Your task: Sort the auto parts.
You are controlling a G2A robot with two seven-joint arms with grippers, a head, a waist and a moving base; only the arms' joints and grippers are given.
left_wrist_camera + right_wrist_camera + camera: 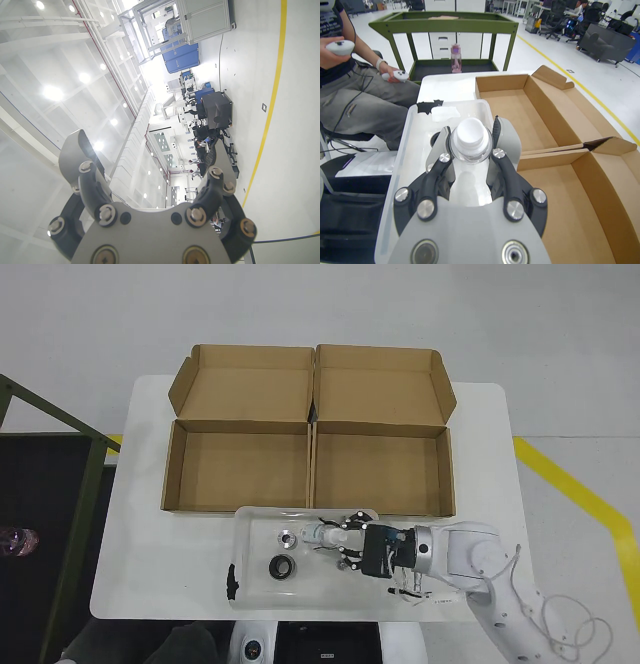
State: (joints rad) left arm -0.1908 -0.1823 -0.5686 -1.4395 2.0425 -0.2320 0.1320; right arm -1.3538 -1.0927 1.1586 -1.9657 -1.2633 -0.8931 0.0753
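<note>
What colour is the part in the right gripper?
White part, best seen in the right wrist view.

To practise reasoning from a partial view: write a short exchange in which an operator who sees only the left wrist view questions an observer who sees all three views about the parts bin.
Operator: My left gripper hangs open, facing the hall. What is the other arm doing?
Observer: The right gripper is above the clear bin, shut on a white part.
Operator: Is anything in that bin?
Observer: Yes, a black ring lies on the bin floor, apart from the right gripper.
</note>
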